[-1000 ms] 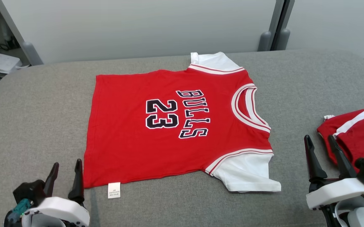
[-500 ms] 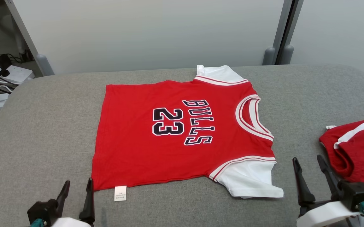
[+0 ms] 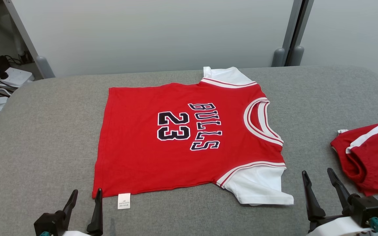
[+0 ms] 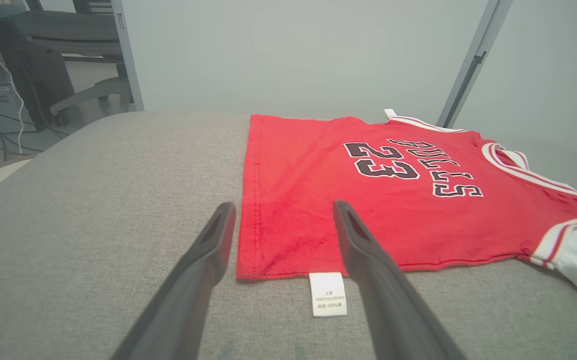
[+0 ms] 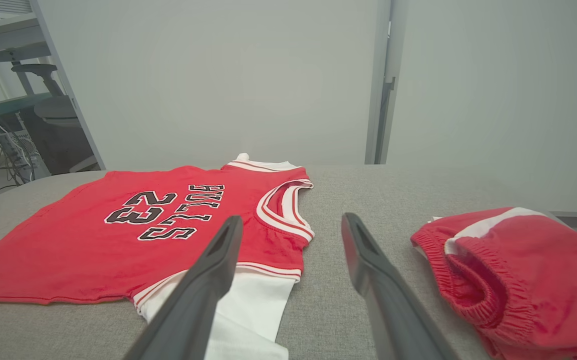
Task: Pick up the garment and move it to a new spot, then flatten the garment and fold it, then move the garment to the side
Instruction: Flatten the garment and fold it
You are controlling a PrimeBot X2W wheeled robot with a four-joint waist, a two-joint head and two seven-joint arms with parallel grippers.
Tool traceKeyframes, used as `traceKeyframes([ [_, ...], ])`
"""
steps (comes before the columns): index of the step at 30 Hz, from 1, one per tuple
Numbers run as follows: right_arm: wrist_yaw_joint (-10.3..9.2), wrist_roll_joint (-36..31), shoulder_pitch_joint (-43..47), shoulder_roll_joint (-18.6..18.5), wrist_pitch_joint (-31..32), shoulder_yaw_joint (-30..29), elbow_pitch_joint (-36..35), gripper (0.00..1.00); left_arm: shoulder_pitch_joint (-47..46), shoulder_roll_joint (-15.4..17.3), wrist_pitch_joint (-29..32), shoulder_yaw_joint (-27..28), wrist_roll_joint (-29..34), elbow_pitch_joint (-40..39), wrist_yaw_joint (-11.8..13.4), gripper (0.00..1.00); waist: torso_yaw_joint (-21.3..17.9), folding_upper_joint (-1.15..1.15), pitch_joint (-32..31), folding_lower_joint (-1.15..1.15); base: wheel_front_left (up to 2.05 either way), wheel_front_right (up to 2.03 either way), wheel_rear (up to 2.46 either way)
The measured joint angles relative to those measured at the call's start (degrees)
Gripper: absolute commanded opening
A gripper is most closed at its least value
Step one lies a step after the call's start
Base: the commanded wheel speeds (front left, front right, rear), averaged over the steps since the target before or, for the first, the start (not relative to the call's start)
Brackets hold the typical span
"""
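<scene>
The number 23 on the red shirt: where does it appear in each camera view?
Head view: the number 23, centre of picture.
Left wrist view: right of centre, upper half.
Right wrist view: left of centre.
Shared landmark: the shirt's white-trimmed collar.

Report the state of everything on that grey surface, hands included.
jersey: spread flat, print up, unfolded.
care label: sticking out past the hem, lying flat.
red shorts: bunched up, apart from the jersey.
left hand: open, empty, near the jersey's hem corner.
right hand: open, empty, between jersey and shorts.
</scene>
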Motion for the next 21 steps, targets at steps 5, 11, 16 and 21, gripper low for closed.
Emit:
traceKeyframes([
  [5, 0.00, -0.1, 0.0, 0.2, 0.0, 0.0, 0.1, 1.00, 0.0, -0.1, 0.0, -0.7, 0.0, 0.3, 0.0, 1.00, 0.1, 0.00, 0.0, 0.00, 0.00, 0.00, 0.00],
  [11, 0.00, -0.1, 0.0, 0.3, 0.0, 0.1, 0.9, 1.00, 0.0, -0.2, 0.0, -1.2, 0.0, 0.7, 0.0, 1.00, 0.2, 0.00, 0.1, 0.00, 0.00, 0.00, 0.00],
  [16, 0.00, -0.1, -0.1, 0.4, 0.0, 0.1, 2.2, 1.00, 0.0, -0.2, 0.0, -1.6, -0.1, 1.3, 0.0, 1.00, 0.2, 0.00, 0.3, 0.00, 0.00, 0.00, 0.00],
  [21, 0.00, 0.3, -0.1, 0.5, 0.0, 1.4, 6.8, 1.00, 0.0, 0.0, 0.0, -2.5, -0.1, 3.1, 0.0, 1.00, 0.2, 0.00, 0.7, 0.00, 0.00, 0.00, 0.00],
])
